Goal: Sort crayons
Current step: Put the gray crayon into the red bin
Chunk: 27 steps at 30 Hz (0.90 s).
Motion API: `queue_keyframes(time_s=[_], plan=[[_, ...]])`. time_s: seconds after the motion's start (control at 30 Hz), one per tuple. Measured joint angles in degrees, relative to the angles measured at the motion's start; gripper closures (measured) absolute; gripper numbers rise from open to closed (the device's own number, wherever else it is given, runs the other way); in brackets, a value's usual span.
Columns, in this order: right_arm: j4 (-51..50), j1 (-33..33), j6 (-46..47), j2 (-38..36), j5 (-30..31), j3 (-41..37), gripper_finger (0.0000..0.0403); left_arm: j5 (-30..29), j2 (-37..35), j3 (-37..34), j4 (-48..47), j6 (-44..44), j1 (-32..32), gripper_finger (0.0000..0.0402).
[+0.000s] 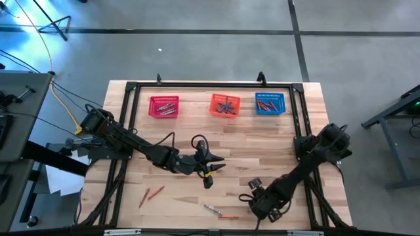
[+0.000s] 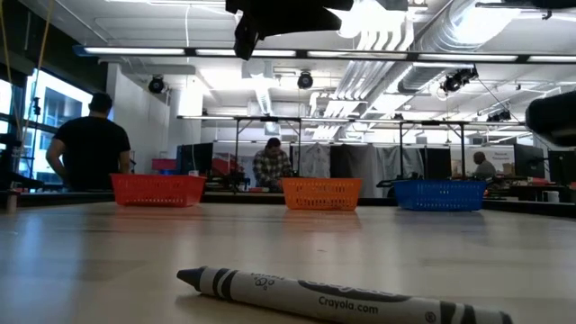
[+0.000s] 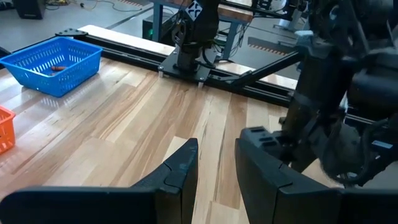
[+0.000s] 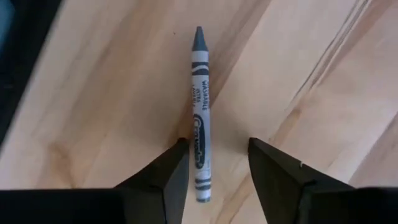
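Your right gripper (image 4: 214, 165), fingers spread, hovers over a grey crayon hidden under the arm in the high view. The crayon runs lengthwise between the fingers; the left gripper (image 1: 209, 168) is farther off.

The table (image 1: 216, 151) is seen whole from straight above, level from its near edge toward the baskets (image 2: 320, 193) and room, across it from the left wrist, and closely from above by the right wrist, whose grey crayon (image 4: 199, 115) is not the one in the low view.
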Motion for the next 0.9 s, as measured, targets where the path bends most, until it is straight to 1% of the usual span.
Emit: queue_keyframes(time_s=[0.17,0.37,0.47,0.63,0.7,0.9], plan=[[0.03,-0.35,-2.33,2.29,-0.15,0.33,0.0253,0.00,0.00,0.00,0.09,-0.02,0.00,0.0308],[-0.28,-0.35,-4.47,2.86,1.37,0.28,0.0284,0.02,0.00,0.00,0.09,0.02,0.00,0.0308],[-0.36,-0.35,-4.57,2.90,1.69,0.26,0.0312,0.00,0.00,0.00,0.03,0.04,0.00,0.0308],[-0.54,-0.39,-4.27,2.94,1.91,0.23,0.0375,0.00,0.00,0.00,-0.17,0.04,0.00,0.0308],[-0.63,-0.41,-3.87,2.94,1.80,0.22,0.0393,0.00,0.00,0.00,-0.17,0.04,0.00,0.0308],[-0.60,-0.41,-3.65,2.94,1.41,0.17,0.0397,0.00,0.00,0.00,-0.17,0.04,0.00,0.0308]])
